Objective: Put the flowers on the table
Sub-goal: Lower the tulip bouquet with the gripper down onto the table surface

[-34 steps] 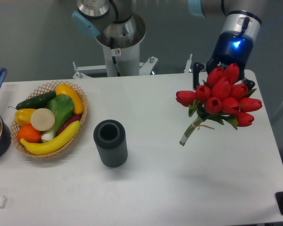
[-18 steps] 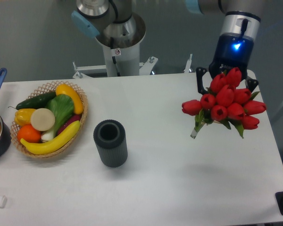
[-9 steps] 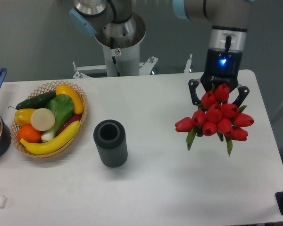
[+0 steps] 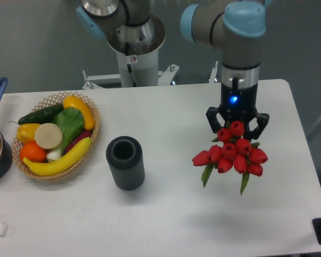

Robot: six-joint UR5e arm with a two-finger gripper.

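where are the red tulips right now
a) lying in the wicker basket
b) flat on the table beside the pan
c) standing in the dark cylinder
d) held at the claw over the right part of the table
d: the flowers hang bunched at the claw, above the right side of the table.

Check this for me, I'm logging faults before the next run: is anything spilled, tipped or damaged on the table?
Nothing stands out. The flowers hang in the hand above the table, not dropped. The dark cup stands upright, and the fruit and vegetables sit inside their basket.
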